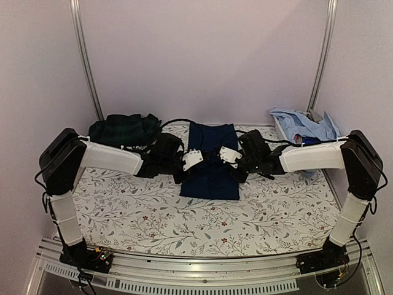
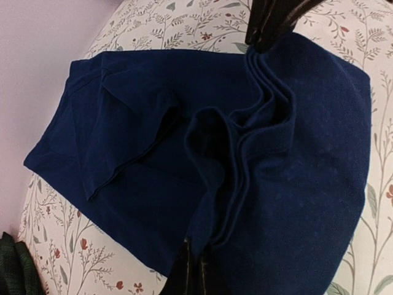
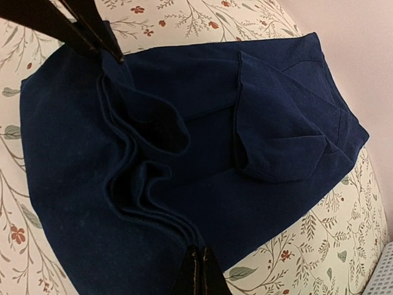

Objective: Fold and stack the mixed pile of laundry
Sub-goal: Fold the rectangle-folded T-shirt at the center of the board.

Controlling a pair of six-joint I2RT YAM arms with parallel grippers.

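Observation:
A navy blue T-shirt [image 1: 210,175] lies partly folded on the floral sheet [image 1: 153,215] at the middle of the table. My left gripper [image 1: 199,158] and right gripper [image 1: 224,155] meet over its middle from either side. In the left wrist view the left gripper [image 2: 196,244] is shut on a bunched, layered edge of the navy T-shirt [image 2: 123,123]. The right gripper [image 3: 200,247] is shut on the same rippled edge of the navy T-shirt [image 3: 276,123]. A dark green plaid piece [image 1: 123,129] sits at the back left. Light blue shirts [image 1: 301,126] are heaped at the back right.
The light blue shirts rest in a white bin [image 1: 281,129] against the right wall. Pale walls and metal rails [image 1: 86,61] close in the back and sides. The plaid piece [image 2: 12,270] shows at the left wrist view's lower corner.

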